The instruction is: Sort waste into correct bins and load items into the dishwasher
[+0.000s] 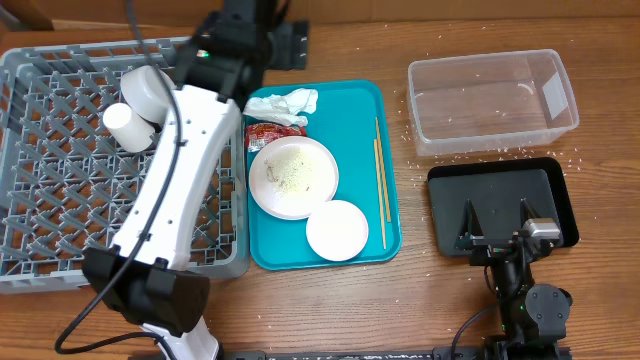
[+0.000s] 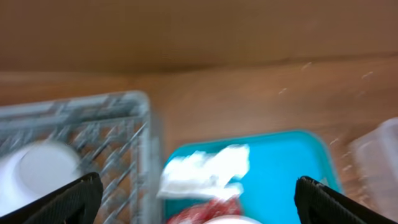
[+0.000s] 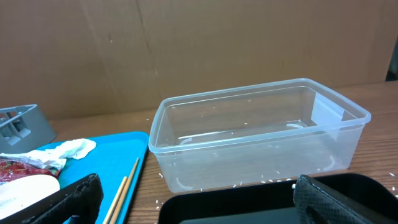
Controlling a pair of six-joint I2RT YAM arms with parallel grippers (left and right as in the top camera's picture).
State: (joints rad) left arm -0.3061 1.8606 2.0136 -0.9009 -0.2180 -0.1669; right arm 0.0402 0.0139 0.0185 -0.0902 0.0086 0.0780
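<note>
My left gripper (image 1: 245, 75) (image 2: 199, 182) is open and empty. It hovers above the far end of the teal tray (image 1: 360, 110), over a crumpled white napkin (image 1: 287, 102) (image 2: 203, 169) and a red-and-white wrapper (image 1: 268, 133) (image 2: 202, 213). The large plate (image 1: 293, 178) bears rice grains; the small bowl (image 1: 337, 230) sits in front of it. The chopsticks (image 1: 380, 180) (image 3: 126, 185) lie along the tray's right side. Two cups (image 1: 140, 105) lie in the grey dish rack (image 1: 60, 200). My right gripper (image 1: 497, 218) (image 3: 198, 184) is open and empty, well above the black tray (image 1: 500, 185) (image 3: 249, 205).
The clear tub (image 1: 492, 100) (image 3: 255, 134) stands behind the black tray, with rice grains scattered in and around it. A cardboard wall rises behind the table. My white left arm (image 1: 175, 190) crosses over the rack's right side. The left wrist view is blurred.
</note>
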